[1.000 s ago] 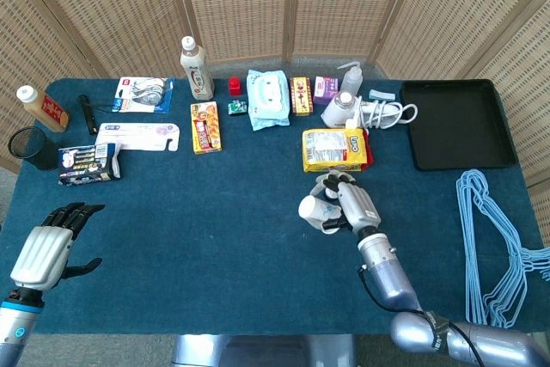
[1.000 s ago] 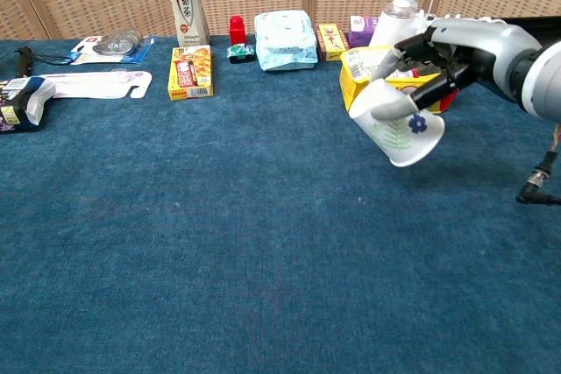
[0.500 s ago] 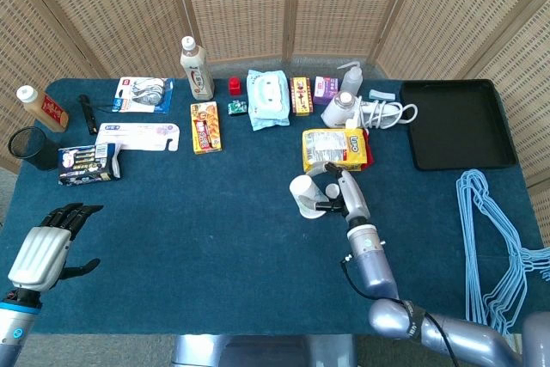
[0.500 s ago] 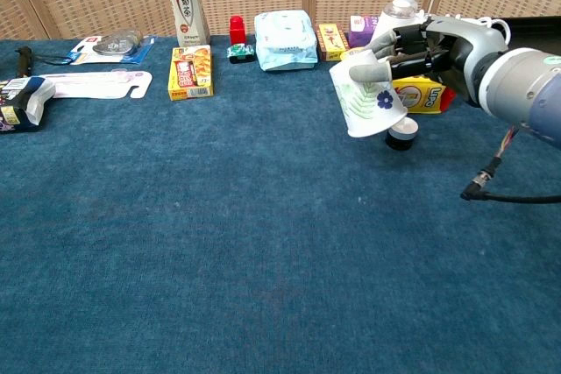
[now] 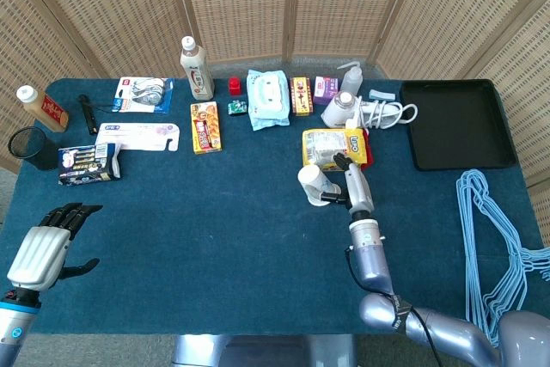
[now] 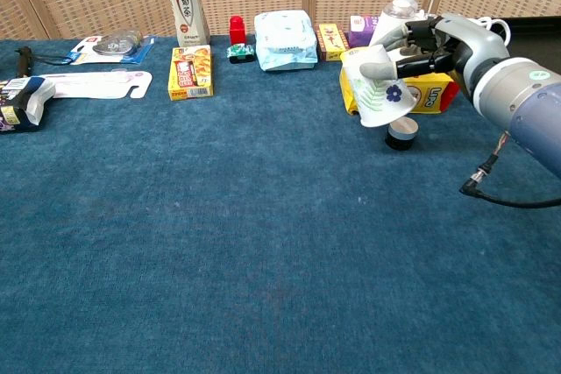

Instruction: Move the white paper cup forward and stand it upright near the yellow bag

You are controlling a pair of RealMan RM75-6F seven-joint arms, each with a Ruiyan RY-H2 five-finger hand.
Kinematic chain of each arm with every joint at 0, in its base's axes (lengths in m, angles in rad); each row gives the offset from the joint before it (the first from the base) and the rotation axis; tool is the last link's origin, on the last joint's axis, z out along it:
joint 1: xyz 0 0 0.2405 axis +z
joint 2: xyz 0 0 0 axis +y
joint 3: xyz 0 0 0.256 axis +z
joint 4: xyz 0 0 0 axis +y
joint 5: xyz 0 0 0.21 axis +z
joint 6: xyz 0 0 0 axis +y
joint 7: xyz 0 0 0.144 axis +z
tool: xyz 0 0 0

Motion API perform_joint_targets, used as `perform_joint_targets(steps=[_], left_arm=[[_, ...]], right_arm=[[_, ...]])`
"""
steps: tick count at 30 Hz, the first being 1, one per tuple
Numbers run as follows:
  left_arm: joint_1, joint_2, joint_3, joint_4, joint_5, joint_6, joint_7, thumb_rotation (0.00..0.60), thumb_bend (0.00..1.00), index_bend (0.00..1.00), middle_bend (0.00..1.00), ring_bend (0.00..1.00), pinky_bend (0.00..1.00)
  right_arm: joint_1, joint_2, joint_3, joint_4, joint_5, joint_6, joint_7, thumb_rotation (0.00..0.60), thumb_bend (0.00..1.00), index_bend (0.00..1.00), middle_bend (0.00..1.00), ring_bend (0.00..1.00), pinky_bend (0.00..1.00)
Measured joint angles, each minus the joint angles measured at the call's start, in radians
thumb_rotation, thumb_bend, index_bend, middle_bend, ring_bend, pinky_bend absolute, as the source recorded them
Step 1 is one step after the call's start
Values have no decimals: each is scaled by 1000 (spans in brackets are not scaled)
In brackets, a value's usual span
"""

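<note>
The worktop (image 6: 219,243) is crowded along its far edge, and the yellow bag (image 5: 334,147) lies just behind the right hand (image 6: 438,41). That hand's fingers (image 6: 379,68) are wrapped around the white paper cup (image 6: 377,94), held tilted well above the cloth beside the bag. If released while tilted, the cup would likely tip and roll; pushing further forward could shove the bag. The left hand (image 5: 47,247), fingers spread and empty, hangs well apart.
</note>
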Motion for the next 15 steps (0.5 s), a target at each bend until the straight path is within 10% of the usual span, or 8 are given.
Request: perform_joint_targets(steps=[15], left_arm=[[0, 6, -1, -8, -2, 0, 10, 529, 141, 167, 253, 168, 183]], right_arm=[[-13, -52, -11, 142, -73, 10, 62, 547, 249, 498, 252, 136, 37]])
